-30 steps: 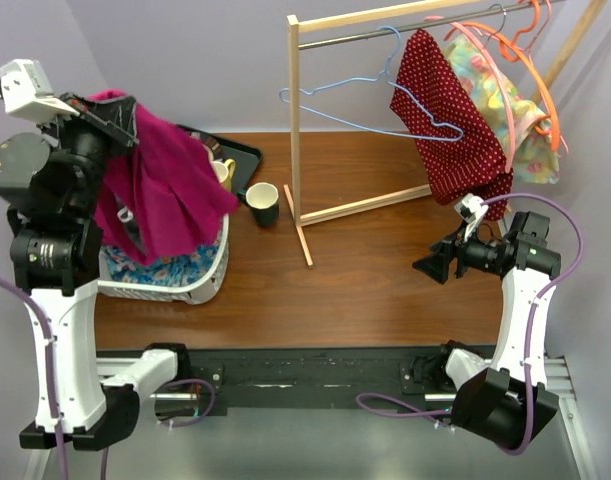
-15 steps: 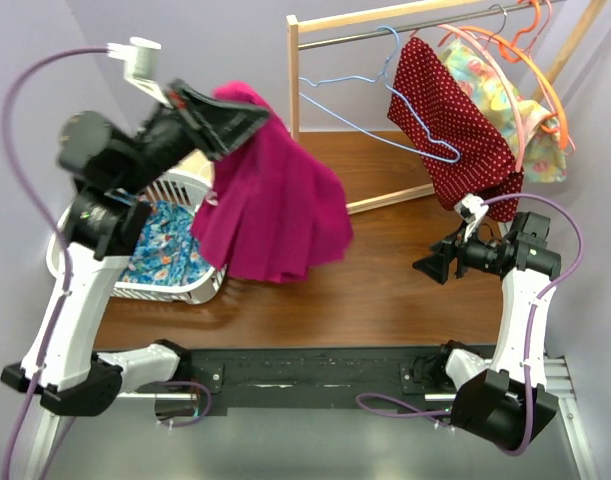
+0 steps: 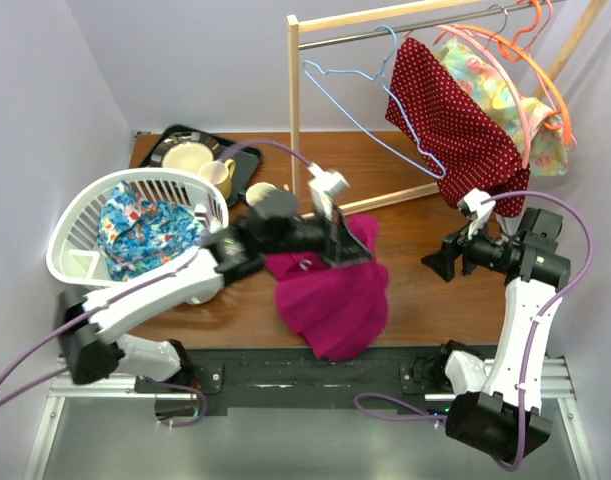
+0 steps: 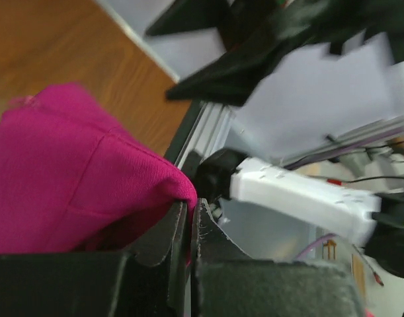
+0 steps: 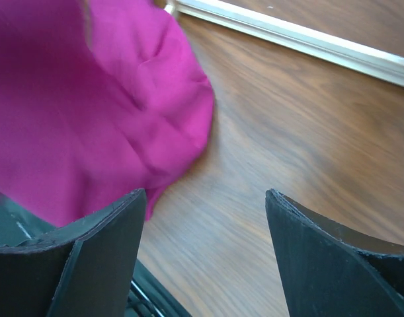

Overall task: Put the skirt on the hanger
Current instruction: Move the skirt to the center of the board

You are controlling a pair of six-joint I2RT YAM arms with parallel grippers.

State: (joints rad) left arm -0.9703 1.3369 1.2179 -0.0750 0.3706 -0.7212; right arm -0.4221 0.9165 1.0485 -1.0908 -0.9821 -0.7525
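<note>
Skirt (image 3: 335, 300), magenta, clamped in left gripper (image 4: 188, 210)

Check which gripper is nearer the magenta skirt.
Left. The left gripper is shut on a fold of the skirt. The right gripper hangs open off to the skirt's right over the table, not touching it.

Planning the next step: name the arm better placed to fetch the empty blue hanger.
Right, probably. Its hand is open, empty, near the blue hanger; the left hand is shut on the magenta skirt.
</note>
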